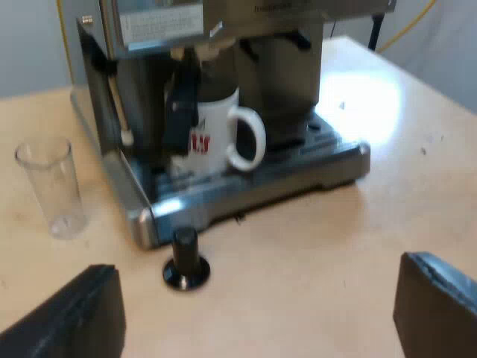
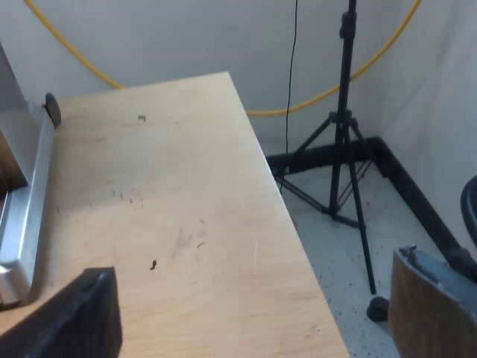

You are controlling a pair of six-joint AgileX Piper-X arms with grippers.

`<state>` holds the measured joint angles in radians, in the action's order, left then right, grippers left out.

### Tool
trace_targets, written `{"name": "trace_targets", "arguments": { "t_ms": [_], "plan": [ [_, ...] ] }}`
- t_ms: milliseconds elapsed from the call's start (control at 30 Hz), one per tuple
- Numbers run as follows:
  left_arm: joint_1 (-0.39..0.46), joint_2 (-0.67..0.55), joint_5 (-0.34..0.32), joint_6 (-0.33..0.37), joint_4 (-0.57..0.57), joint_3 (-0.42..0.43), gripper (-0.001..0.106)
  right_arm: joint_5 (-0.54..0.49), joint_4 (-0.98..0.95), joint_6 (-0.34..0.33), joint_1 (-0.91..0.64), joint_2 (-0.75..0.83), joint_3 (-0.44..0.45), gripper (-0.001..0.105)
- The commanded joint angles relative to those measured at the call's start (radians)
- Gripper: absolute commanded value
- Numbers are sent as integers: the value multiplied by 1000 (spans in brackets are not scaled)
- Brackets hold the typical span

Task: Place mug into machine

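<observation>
Left view mug (image 1: 220, 128) on machine tray (image 1: 328, 168), right view tripod (image 2: 344, 149)

Obstacles: tamper (image 1: 185, 259) just before the drip tray (image 1: 253, 186); measuring glass (image 1: 52, 186) beside the espresso machine (image 1: 156, 22); mug (image 1: 220, 134) standing on the tray. Free room: bare tabletop (image 1: 320, 246) along the tray's front past the tamper; tripod (image 2: 344, 112) off the tabletop's edge

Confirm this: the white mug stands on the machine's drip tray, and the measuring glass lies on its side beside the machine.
Wrong on the glass: the left wrist view shows the measuring glass standing upright beside the machine. The white mug does stand on the drip tray.
</observation>
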<state>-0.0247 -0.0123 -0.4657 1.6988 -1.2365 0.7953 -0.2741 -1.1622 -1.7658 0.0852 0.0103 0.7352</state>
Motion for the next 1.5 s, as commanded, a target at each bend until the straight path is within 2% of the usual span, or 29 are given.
{"name": "trace_targets", "arguments": {
  "t_ms": [33, 67, 167, 233, 367, 533, 600, 733, 867, 1500],
  "plan": [
    [2, -138, -6, -34, -85, 18, 81, 10, -1, -12, -1, 43, -3, 74],
    [1, -142, -1, -60, -89, 18, 81, 18, 3, -12, -1, 43, -6, 74],
    [1, -142, 16, -73, -75, 11, 81, 29, 38, -12, -1, 43, -20, 74],
    [1, -142, 53, -73, -33, 0, 81, 36, 83, -12, -1, 43, -39, 74],
    [1, -140, 153, -73, 106, -61, 81, 118, 180, -12, -1, 43, -91, 74],
    [1, -140, 226, -73, 206, -144, 81, 165, 194, -12, -1, 43, -146, 74],
    [1, -140, 229, -73, 220, -175, 81, 166, 194, -12, -1, 42, -166, 74],
    [1, -140, 231, -73, 218, -231, 81, 166, 194, -56, -1, 42, -204, 74],
    [1, -140, 231, -37, 217, -268, 81, 166, 191, -79, -1, 42, -221, 74],
    [1, -140, 231, -21, 217, -280, 81, 166, 158, -75, -1, 42, -221, 74]
  ]
}}
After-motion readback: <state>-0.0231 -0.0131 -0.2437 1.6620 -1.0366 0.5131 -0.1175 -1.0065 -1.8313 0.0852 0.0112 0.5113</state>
